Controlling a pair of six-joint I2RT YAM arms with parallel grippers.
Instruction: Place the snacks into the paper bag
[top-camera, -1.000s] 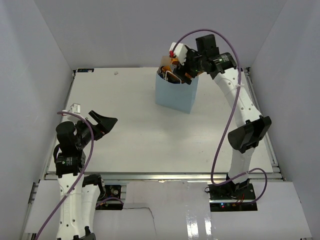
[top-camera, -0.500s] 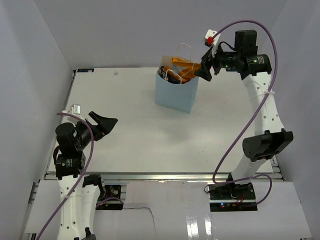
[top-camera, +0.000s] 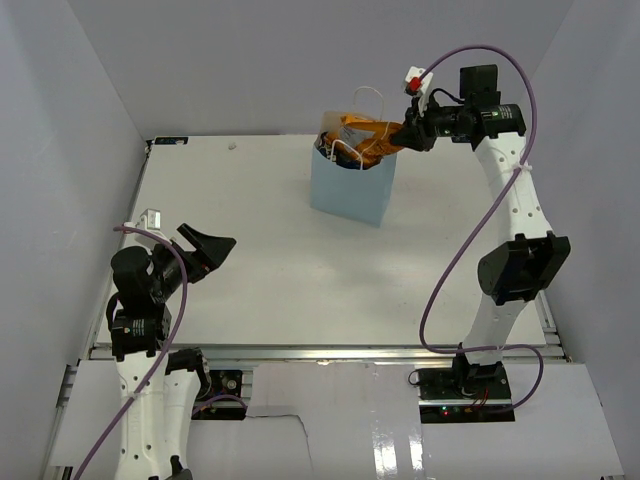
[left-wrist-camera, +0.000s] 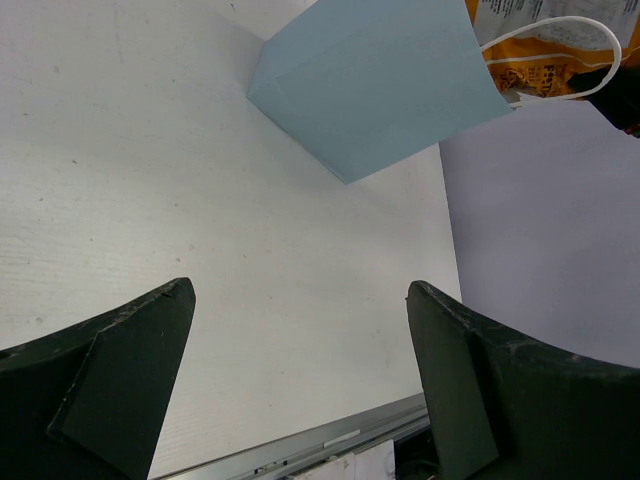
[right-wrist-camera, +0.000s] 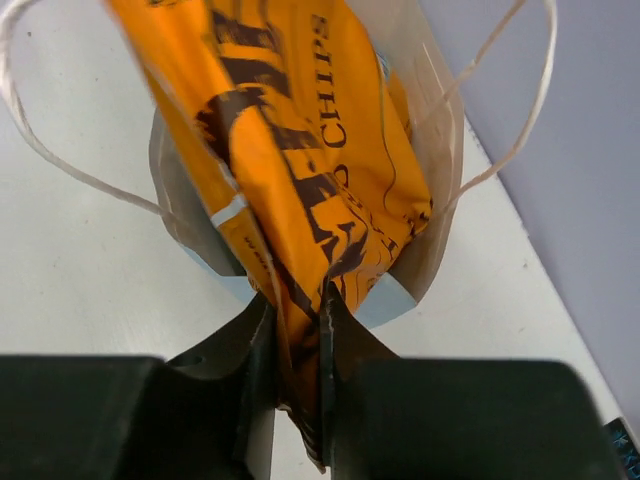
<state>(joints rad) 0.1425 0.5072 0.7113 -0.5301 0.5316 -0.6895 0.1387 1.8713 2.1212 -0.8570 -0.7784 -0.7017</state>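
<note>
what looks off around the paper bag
The chip bag pokes out of the paper bag's mouth at a slant instead of sitting inside, with the right fingers pinched on its end. The paper bag itself stands upright, and nothing is spilled on the table.

We log two arms of the same build. The left white-shelled arm (top-camera: 150, 420) and right white-shelled arm (top-camera: 512, 205) have smooth tubular links dotted with small dark holes, and chunky black joint housings (top-camera: 518, 268). A thin purple cable (top-camera: 445, 290) runs along the right arm, and a second purple cable (top-camera: 178, 300) along the left. The left black two-finger gripper (left-wrist-camera: 300, 288) has broad, matte wedge fingers with scuffed edges. The right black two-finger gripper (right-wrist-camera: 300, 330) looks alike. A small white block with red tip (top-camera: 416, 78) sits on the right wrist, and a small white clip (top-camera: 150, 215) on the left.
</note>
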